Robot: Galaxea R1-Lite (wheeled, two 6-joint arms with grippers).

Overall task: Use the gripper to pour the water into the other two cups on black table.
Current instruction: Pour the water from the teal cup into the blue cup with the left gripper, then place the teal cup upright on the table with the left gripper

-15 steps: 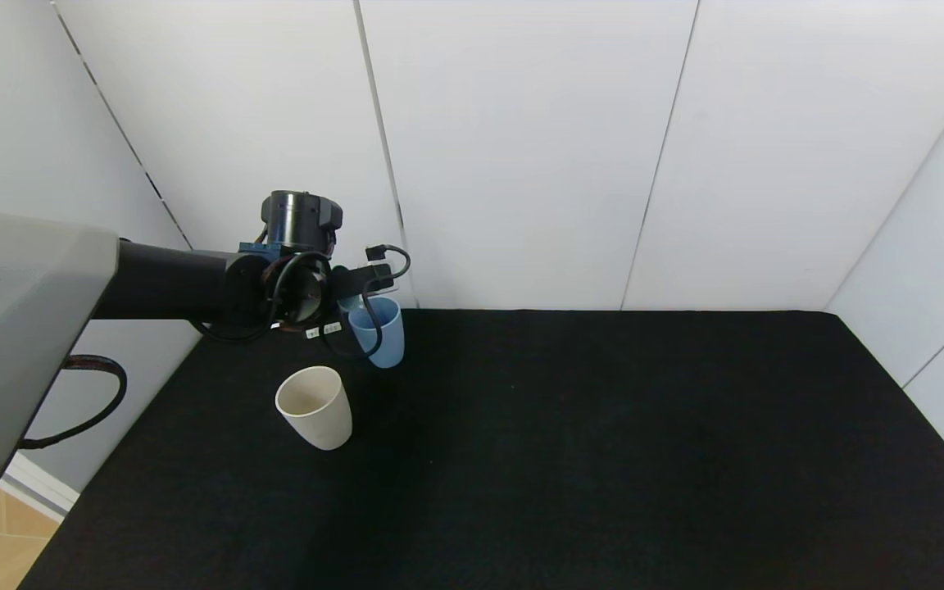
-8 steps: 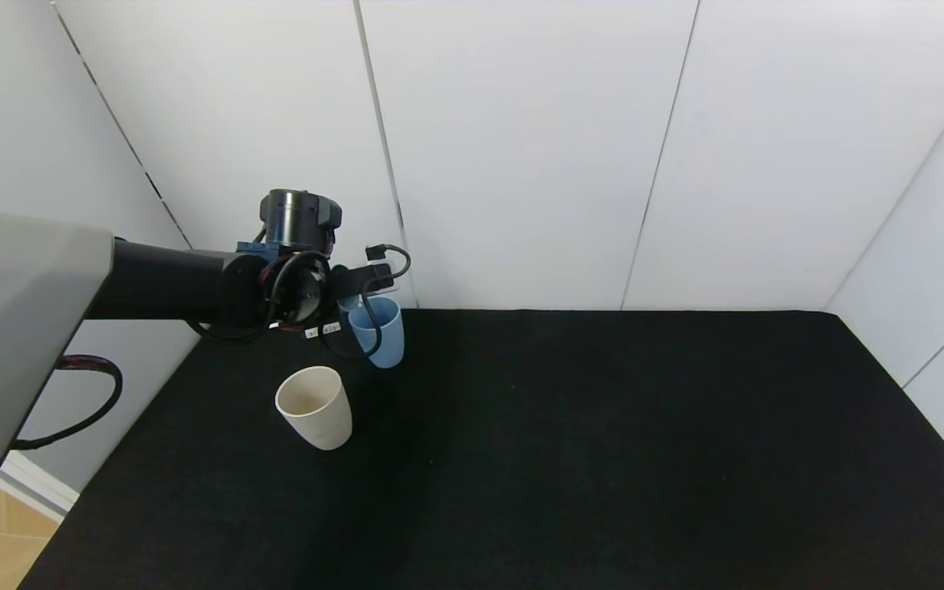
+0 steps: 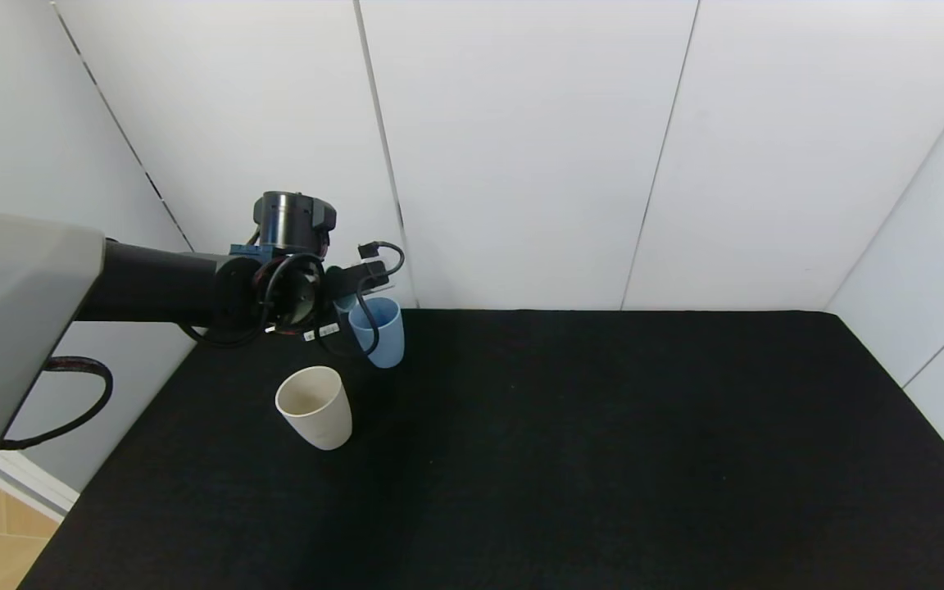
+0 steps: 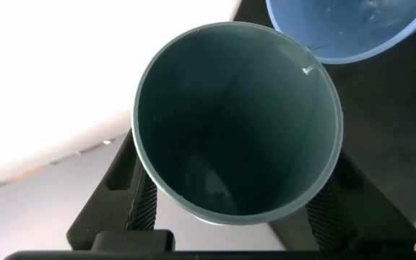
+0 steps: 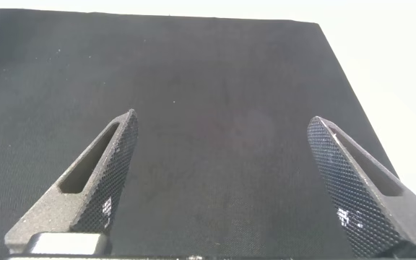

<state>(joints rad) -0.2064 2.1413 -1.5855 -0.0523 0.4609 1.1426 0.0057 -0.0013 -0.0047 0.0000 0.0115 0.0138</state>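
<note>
Beside the blue cup: left gripper (image 3: 339,288) reached in from the near-left side, fingers clamped on the teal cup (image 4: 237,130), its mouth tipped toward the blue rim.

Landmark: blue cup (image 3: 377,331) stood upright on the black table (image 3: 603,459), close to the back wall.

Teal cup: held between the left fingers (image 4: 144,206) in the left wrist view, rim just beside the blue cup's rim (image 4: 338,29), perhaps touching; only a faint wet sheen visible inside, no clear stream.

Cream cup (image 3: 315,406): stood upright, nearer the robot than the blue cup and to its left, apart from it; water level inside not readable.

Change over the last second: left arm drew back slightly leftward from the blue cup, wrist housing and cables shifted with it; both standing cups kept their spots.

Meaning for the task: likely the tail of the pour into the blue cup, with the teal cup looking almost drained; judged as the start of easing away.

Still open: whether the cream cup had its share could not be told.

Right gripper (image 5: 222,173): hovered well above bare cloth well to the right of the blue cup, fingers spread wide, nothing between them.

Risk: a nudge of rim on rim could tip the blue cup.
</note>
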